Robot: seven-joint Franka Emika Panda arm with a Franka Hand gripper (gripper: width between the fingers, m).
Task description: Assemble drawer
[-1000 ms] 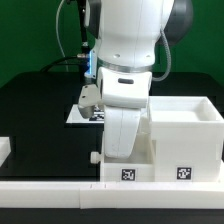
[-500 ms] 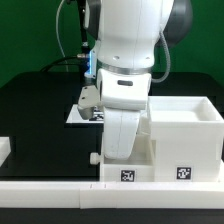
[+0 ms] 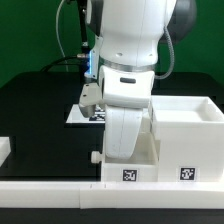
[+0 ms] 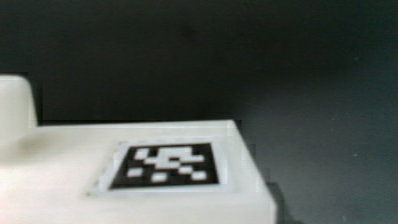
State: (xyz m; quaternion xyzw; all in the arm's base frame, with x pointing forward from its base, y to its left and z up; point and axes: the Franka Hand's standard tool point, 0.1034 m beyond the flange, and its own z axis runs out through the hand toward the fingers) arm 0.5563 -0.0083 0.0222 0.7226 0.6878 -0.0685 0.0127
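The large white case [image 3: 186, 128] stands open-topped at the exterior view's right, with a tag on its front. A small white tray [image 3: 128, 168] with a tag and a knob [image 3: 95, 156] lies against the case's left side, by the front rail. My gripper's white hand [image 3: 122, 130] reaches down over the tray. Its fingers are hidden behind the hand and the tray wall. The wrist view shows a white tagged surface [image 4: 169, 165] very close, with no fingers in sight. The second tray is out of view.
A long low white border rail [image 3: 55, 188] runs along the front, and a short rail piece [image 3: 4, 150] is at the left. The marker board [image 3: 80, 114] lies on the black table [image 3: 40, 110] behind the arm.
The arm, the tray and the case have shifted very slightly toward the exterior view's right. Nothing else has moved.
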